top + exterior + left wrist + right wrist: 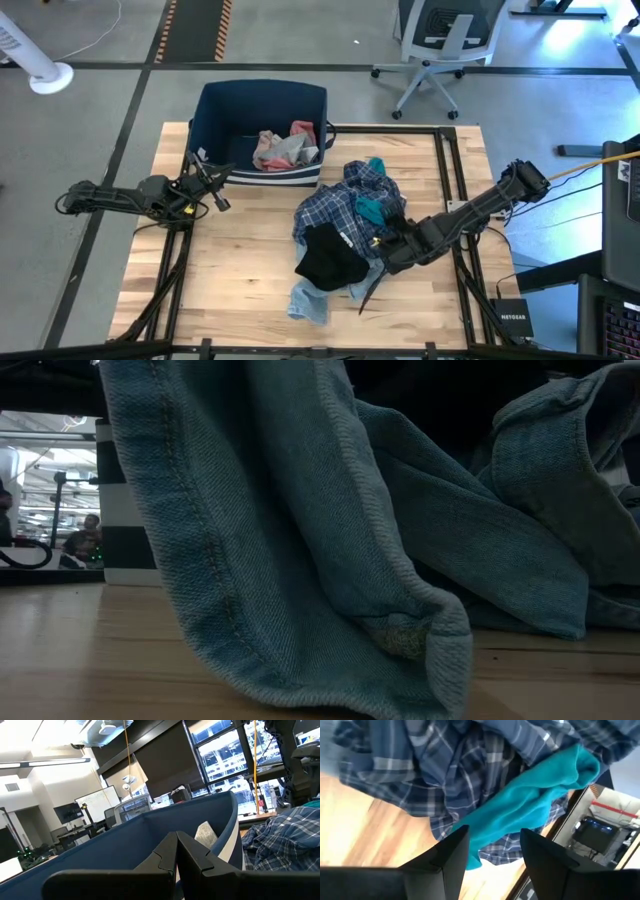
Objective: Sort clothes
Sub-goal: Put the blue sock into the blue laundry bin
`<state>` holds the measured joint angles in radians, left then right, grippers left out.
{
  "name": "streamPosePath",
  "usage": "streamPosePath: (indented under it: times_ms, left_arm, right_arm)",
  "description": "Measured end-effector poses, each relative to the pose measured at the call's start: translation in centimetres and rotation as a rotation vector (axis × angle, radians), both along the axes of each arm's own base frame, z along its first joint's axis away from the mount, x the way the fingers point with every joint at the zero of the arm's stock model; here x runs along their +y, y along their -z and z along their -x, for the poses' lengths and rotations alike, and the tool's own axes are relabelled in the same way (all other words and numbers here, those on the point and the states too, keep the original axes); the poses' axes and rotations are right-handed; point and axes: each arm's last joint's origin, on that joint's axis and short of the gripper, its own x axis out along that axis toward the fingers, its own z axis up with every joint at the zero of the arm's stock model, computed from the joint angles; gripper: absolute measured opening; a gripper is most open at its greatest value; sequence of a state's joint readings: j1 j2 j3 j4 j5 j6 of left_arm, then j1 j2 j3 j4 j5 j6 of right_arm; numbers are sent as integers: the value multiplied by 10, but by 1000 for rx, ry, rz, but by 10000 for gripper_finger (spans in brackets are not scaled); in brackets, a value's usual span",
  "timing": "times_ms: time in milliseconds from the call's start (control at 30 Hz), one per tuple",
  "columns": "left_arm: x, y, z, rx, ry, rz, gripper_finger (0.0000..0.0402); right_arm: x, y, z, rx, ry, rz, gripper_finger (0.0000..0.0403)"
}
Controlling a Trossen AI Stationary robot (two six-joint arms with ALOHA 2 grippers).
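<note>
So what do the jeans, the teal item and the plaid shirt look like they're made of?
Jeans: light-blue denim, matte; diagonal weave and stitched seam show. Teal item: soft, smooth, fleece-like knit, probably; no visible weave. Plaid shirt: thin woven cloth, likely cotton flannel, creasing loosely.

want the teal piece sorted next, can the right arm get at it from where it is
Probably yes. The right gripper sits at the pile with its jaws open, and the teal piece lies on top of the plaid shirt just ahead, nothing covering it.
</note>
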<state>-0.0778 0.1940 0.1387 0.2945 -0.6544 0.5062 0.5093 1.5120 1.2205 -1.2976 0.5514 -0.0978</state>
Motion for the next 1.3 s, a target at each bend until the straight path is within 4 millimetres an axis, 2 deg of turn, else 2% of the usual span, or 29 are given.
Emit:
streamPosePath:
  times_ms: [233, 433, 533, 767, 833, 900, 967, 1133, 1300]
  left_arm:
    - [0, 0, 0, 0, -1, 0, 1]
    - [0, 0, 0, 0, 0, 0, 1]
    - [0, 0, 0, 0, 0, 0, 1]
    - [0, 0, 0, 0, 0, 0, 1]
    - [0, 0, 0, 0, -1, 0, 1]
    - [0, 0, 0, 0, 0, 0, 1]
    - [0, 0, 0, 0, 0, 0, 1]
    - [0, 0, 0, 0, 0, 0, 1]
    - [0, 0, 0, 0, 0, 0, 1]
  right_arm:
    - [-9, 10, -7, 0, 30, -60, 195]
    - [-18, 27, -3, 72, -7, 2, 183]
    - [-19, 26, -4, 59, -24, 46, 150]
    - [-19, 25, -4, 76, -60, 82, 23]
    - [-19, 20, -4, 65, -69, 128, 13]
    - [-18, 10, -5, 45, -81, 174, 22]
    - [-17, -3, -8, 9, -81, 212, 26]
    - [-14, -37, -17, -83, -121, 237, 8]
    - [-16, -67, -31, -204, -171, 350, 15]
